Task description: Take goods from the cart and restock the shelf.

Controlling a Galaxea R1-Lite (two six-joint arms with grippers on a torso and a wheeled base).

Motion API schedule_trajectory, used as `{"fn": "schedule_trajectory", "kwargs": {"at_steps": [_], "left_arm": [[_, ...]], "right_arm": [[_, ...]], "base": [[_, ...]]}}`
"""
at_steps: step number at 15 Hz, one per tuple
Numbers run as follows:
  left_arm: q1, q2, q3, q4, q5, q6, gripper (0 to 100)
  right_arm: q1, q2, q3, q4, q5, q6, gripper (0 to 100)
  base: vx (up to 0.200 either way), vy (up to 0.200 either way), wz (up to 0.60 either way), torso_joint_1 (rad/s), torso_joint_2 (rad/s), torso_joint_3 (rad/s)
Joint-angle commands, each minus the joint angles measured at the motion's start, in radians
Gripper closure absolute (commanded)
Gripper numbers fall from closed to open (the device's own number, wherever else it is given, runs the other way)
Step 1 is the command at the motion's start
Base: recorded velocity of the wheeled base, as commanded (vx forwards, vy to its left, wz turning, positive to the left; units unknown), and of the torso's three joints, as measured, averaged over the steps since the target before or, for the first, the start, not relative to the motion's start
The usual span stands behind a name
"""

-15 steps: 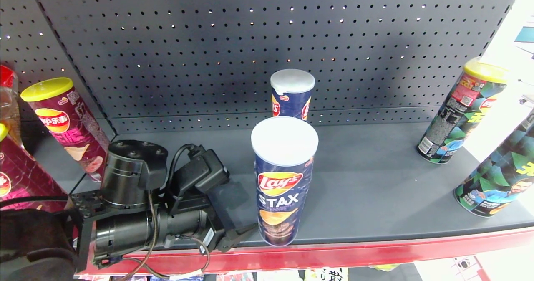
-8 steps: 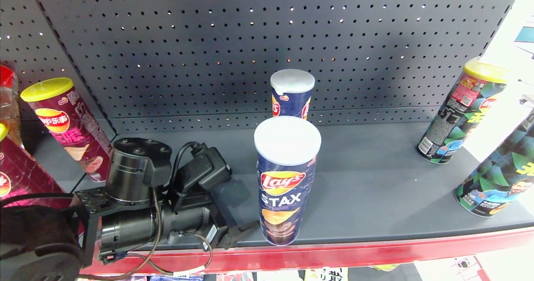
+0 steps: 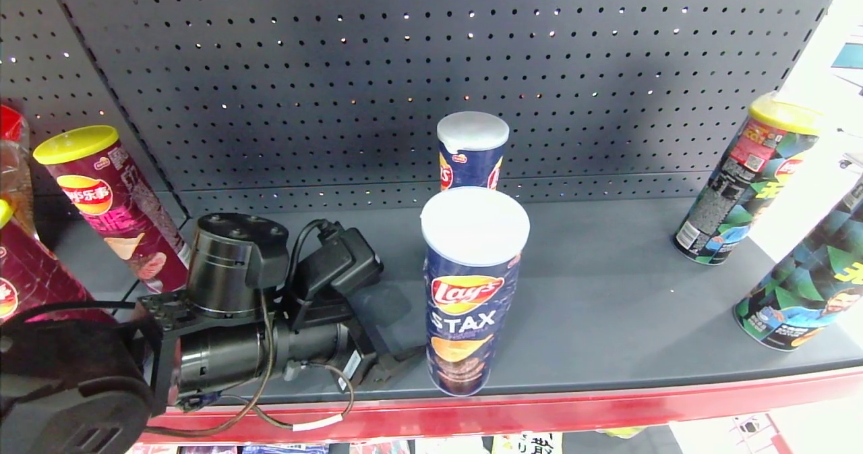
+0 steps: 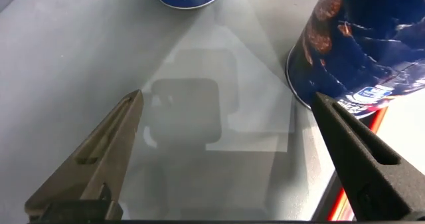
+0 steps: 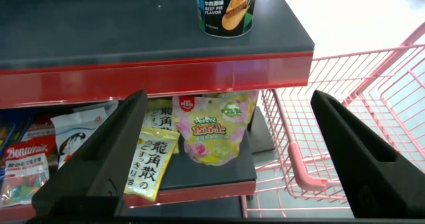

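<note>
**A:** Where do we locate the stock item?

**B:** We locate the front blue chip can (image 3: 472, 292) upright on the grey shelf deck (image 3: 607, 305), close to the red front edge (image 3: 607, 410). A rear blue chip can (image 3: 472, 149) stands upright directly behind it, against the perforated back panel (image 3: 377, 69).

**A:** What do we record for the left gripper (image 4: 227, 98)?

**B:** We record its jaws as spread wide with nothing between them. The gripper lies low over the deck, to the left of the front blue chip can. The tip of one jaw sits just beside the can's base. We cannot tell whether they touch.

**A:** And the right gripper (image 5: 229, 98)?

**B:** Its jaws are likewise wide apart and hold nothing. It hangs in front of the shelf unit, facing the red front edge and the snack bags (image 5: 206, 127) on the lower shelf.

**A:** What else do we note around the work area?

**B:** A maroon chip can (image 3: 114, 204) with a yellow lid stands at the left, near the arm's wrist. At the right end we note a rear green-and-black chip can (image 3: 741, 184) and a front green-and-black chip can (image 3: 802, 299), both well apart from the blue cans. A pink wire cart (image 5: 372, 137) stands beside the shelf unit on a pale floor.
</note>
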Motion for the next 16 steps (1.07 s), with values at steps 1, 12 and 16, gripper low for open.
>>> {"fn": "schedule_trajectory", "kwargs": {"at_steps": [1, 12, 16], "left_arm": [[0.0, 0.007, -0.008, -0.001, 0.0, 0.0, 0], [0.001, -0.016, 0.031, -0.001, 0.0, 0.002, 0], [-0.042, -0.008, 0.023, -0.001, -0.002, 0.0, 0]], "right_arm": [[0.0, 0.002, 0.0, 0.0, 0.0, 0.0, 0], [0.0, 0.002, 0.0, 0.0, -0.001, 0.0, 0], [0.0, 0.002, 0.0, 0.0, -0.001, 0.0, 0]], "base": [[0.0, 0.0, 0.0, 0.0, 0.0, 0.0], [0.0, 0.0, 0.0, 0.0, 0.0, 0.0], [0.0, 0.0, 0.0, 0.0, 0.0, 0.0]]}}
